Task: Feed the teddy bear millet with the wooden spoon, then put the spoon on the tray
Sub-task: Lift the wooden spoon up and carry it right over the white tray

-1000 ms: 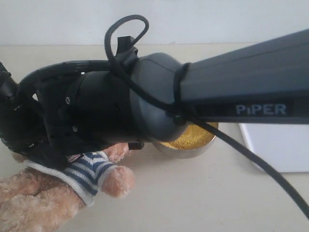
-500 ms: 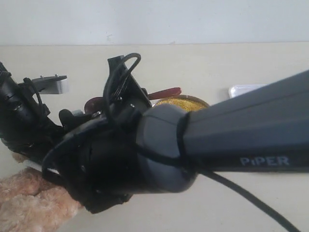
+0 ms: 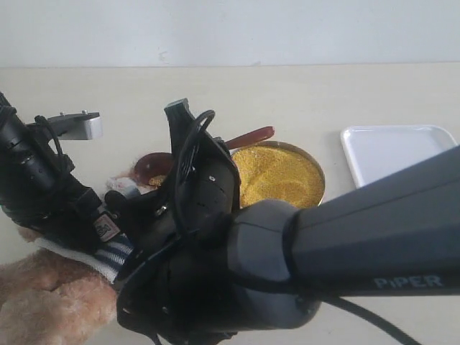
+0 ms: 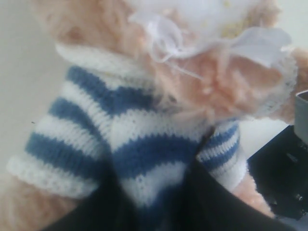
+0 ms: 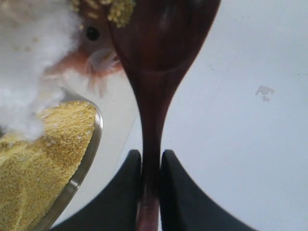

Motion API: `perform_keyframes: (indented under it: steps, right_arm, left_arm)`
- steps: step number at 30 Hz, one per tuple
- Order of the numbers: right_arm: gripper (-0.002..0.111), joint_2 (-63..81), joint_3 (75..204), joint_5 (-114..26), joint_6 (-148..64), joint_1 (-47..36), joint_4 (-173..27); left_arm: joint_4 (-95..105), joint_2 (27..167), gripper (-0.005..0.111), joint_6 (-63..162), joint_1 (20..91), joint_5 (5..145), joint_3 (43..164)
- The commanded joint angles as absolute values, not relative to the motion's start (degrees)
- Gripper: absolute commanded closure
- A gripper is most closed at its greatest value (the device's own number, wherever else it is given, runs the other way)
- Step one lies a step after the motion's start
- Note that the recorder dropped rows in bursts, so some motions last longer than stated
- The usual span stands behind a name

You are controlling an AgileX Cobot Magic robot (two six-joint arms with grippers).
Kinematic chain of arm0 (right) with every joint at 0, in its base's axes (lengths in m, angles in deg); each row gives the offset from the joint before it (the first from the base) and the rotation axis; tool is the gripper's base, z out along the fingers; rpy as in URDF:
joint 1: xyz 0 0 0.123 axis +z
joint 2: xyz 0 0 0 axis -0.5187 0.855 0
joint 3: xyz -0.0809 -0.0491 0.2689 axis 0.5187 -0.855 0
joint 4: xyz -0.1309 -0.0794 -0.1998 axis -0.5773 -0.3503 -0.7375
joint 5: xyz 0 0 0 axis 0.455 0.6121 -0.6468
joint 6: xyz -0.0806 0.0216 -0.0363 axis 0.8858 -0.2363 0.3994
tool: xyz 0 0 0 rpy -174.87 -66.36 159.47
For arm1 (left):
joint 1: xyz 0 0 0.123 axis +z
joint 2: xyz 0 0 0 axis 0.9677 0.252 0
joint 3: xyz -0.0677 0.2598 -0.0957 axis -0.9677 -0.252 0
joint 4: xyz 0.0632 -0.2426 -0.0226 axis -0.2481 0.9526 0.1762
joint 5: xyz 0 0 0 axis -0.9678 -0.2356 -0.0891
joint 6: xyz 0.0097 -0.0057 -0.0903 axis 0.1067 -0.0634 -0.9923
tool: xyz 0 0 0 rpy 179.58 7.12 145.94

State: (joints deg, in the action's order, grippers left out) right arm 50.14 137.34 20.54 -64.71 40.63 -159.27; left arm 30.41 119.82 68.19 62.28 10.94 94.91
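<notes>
Dark fingers (image 4: 219,204) pinch the teddy bear (image 4: 236,84) by its striped shirt (image 4: 139,154).

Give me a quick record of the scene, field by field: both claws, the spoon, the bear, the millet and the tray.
left claw: shut on the striped shirt of the teddy bear
right claw: shut on the handle of the wooden spoon
spoon bowl: up at the bear's white muzzle, a few yellow grains beside it
millet: heaped in the metal bowl, next to the bear
tray: right of the bowl in the exterior view, spoon not yet on it
</notes>
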Motion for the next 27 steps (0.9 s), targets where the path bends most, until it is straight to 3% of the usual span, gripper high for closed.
perform_keyframes:
  steps: [1,11,27]
  right_arm:
    - [0.109,49.7,137.0,21.0,-66.5,40.7,-160.4]
    - [0.109,45.9,137.1,13.7,-66.1,40.6,-152.0]
    - [0.109,41.7,142.7,13.3,-64.6,37.6,-140.7]
  left_arm:
    - [31.1,119.7,0.103,68.1,62.2,10.4,95.1]
    - [31.2,119.7,0.103,68.1,62.2,10.6,95.1]
    - [31.2,119.7,0.103,68.0,62.2,10.7,95.1]
